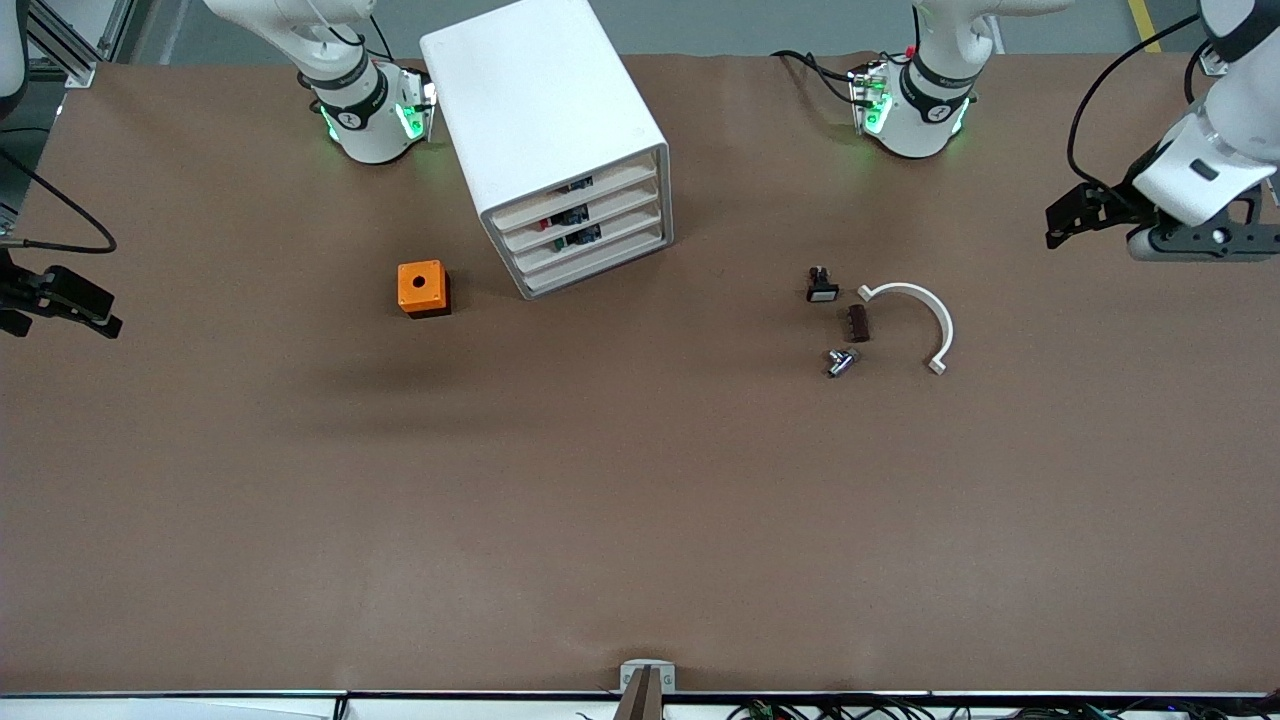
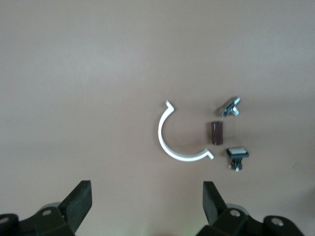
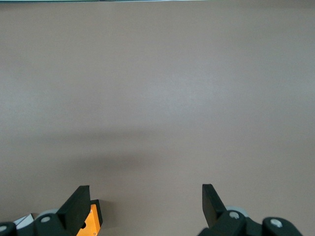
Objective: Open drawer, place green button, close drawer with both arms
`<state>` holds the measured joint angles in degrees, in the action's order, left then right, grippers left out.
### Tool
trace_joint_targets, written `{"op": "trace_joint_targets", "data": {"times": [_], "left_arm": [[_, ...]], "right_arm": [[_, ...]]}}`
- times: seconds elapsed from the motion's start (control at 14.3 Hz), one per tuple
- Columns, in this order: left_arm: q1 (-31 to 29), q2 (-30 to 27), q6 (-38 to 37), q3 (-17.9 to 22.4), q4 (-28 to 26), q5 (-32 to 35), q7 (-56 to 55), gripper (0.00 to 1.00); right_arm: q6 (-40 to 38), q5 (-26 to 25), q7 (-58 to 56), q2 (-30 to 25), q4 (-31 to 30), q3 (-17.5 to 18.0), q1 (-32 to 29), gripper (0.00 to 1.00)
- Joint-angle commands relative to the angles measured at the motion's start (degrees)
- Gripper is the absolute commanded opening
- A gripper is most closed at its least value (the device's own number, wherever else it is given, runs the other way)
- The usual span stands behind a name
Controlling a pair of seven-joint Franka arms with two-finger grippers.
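The white cabinet (image 1: 545, 110) stands near the robots' bases. Its four slatted drawer fronts are all shut, the third from the top (image 1: 592, 247) among them. The green-capped button is partly in view through the cabinet's lower front. Only small coloured parts show through the slats. My left gripper (image 1: 1058, 224) is open and empty, raised at the left arm's end of the table; in the left wrist view (image 2: 147, 194) nothing lies between its fingers. My right gripper (image 1: 95, 305) is open and empty at the right arm's end, as the right wrist view (image 3: 146, 196) shows.
An orange box with a round hole (image 1: 422, 288) (image 3: 91, 219) sits beside the cabinet. Toward the left arm's end lie a black switch with a white face (image 1: 821, 285) (image 2: 237, 156), a brown block (image 1: 858, 322), a metal part (image 1: 840, 362) and a white arc (image 1: 915, 320) (image 2: 172, 142).
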<state>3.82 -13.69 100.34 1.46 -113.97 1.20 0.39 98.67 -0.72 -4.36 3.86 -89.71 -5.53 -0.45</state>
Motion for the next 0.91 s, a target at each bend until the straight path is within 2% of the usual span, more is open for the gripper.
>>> {"op": "trace_joint_targets", "data": {"times": [0.0, 0.28, 0.84], "left_arm": [[0.67, 0.5, -0.5, 0.29, 6.37, 0.91, 0.14, 0.99], [0.75, 4.89, -4.88, 0.12, 15.08, 0.82, 0.14, 0.99], [1.28, 6.13, -7.26, -0.23, 15.53, 0.12, -0.48, 1.0]], "right_arm": [[-0.14, 1.25, -0.21, -0.35, 0.5, -0.18, -0.52, 1.0], [-0.05, 1.16, -0.12, -0.35, 0.85, -0.18, -0.52, 1.0], [-0.23, 1.16, 0.05, -0.35, 0.85, -0.18, -0.52, 1.0]]}}
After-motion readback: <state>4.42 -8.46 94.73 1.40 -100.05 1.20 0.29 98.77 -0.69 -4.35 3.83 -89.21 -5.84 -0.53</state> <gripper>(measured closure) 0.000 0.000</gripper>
